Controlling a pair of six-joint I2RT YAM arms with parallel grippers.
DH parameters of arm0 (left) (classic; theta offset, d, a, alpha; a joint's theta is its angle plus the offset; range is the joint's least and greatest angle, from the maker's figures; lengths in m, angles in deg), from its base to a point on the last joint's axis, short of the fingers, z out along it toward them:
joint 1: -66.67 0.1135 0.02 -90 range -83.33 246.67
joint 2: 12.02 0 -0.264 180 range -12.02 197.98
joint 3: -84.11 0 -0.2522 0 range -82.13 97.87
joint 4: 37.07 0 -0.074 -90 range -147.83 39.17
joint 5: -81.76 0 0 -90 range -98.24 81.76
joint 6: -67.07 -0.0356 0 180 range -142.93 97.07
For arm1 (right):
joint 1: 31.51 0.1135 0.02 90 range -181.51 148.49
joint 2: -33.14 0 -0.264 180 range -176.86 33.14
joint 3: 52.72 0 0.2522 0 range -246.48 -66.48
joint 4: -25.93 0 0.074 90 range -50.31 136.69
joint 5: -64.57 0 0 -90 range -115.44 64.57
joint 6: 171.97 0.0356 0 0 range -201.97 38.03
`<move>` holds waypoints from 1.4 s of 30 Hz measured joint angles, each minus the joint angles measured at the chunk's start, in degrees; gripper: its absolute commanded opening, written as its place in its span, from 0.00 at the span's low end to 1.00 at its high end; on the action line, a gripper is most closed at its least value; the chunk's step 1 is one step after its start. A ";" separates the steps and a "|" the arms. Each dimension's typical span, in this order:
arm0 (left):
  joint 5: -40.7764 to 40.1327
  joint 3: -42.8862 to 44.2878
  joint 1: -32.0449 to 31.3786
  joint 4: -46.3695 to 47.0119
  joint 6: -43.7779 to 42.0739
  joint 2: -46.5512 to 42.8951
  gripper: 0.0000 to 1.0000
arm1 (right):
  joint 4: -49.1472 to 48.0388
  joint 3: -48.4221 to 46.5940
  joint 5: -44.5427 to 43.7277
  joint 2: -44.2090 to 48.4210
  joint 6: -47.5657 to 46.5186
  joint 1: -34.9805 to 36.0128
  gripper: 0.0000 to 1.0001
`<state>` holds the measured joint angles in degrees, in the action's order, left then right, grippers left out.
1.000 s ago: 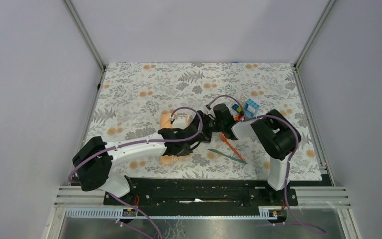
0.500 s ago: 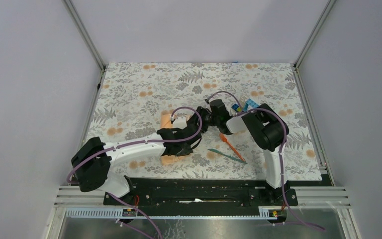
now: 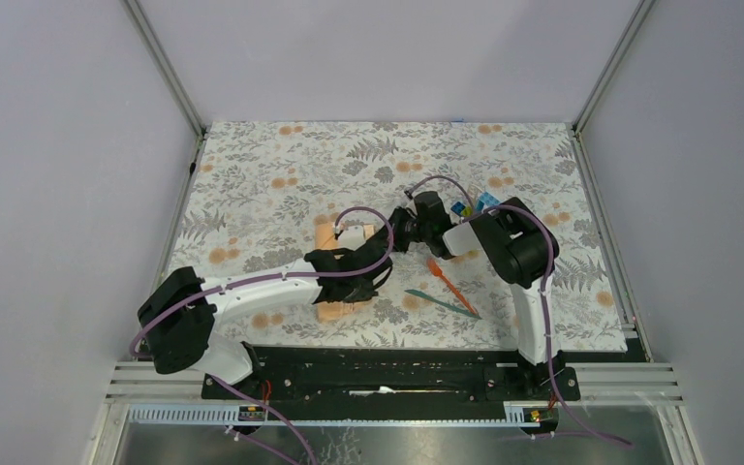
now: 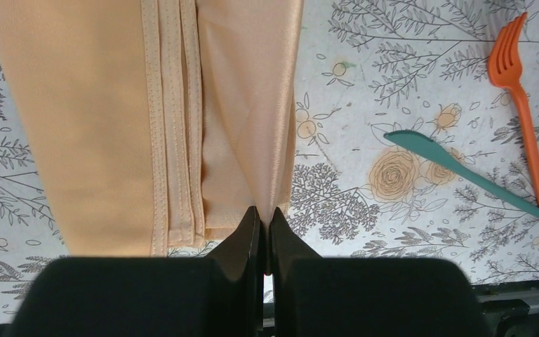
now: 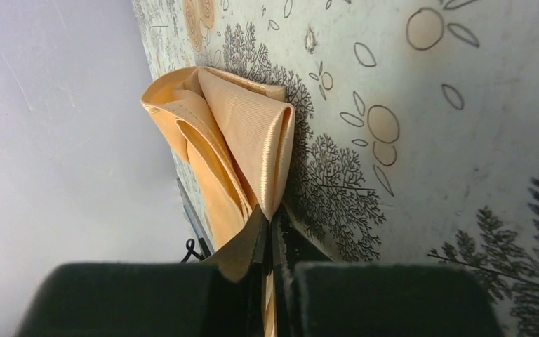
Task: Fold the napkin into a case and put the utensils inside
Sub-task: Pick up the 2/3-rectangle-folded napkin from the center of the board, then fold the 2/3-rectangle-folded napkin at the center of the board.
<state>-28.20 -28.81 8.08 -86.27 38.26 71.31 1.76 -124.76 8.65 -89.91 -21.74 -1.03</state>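
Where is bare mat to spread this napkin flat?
Free: far half of the floral mat, toward the back wall, and its left side beyond the peach-orange satin napkin. Crowded: centre-right, around the orange plastic fork, teal plastic knife and multicoloured toy blocks.

Overhead camera looks down from behind — close wrist cameras share the napkin (image 4: 98, 105).
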 measured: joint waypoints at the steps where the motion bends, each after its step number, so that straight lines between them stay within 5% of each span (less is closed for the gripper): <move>1: 0.07 0.00 0.11 0.35 -0.15 -0.02 0.00 | -0.13 -0.04 0.15 -0.15 -0.02 -0.13 0.00; 9: 2.60 -0.07 0.26 5.77 -1.75 0.07 0.00 | 2.47 -0.31 3.02 0.33 -2.99 -2.54 0.00; 19: 10.40 -0.42 0.33 19.80 -3.13 7.13 0.00 | 25.77 -3.61 -3.17 11.85 -18.53 -5.68 0.00; 25: 12.50 -7.96 0.42 33.31 -2.45 6.25 0.00 | 34.71 -6.51 -8.09 15.56 -24.46 -4.98 0.00; 42: 16.55 -34.38 4.59 60.19 2.75 -8.94 0.00 | 59.56 -30.47 -34.73 8.00 -29.92 13.16 0.00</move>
<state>-11.66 -63.19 12.67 -26.08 41.01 62.37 61.32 -155.23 -26.08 -81.91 -51.66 12.13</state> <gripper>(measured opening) 0.053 0.021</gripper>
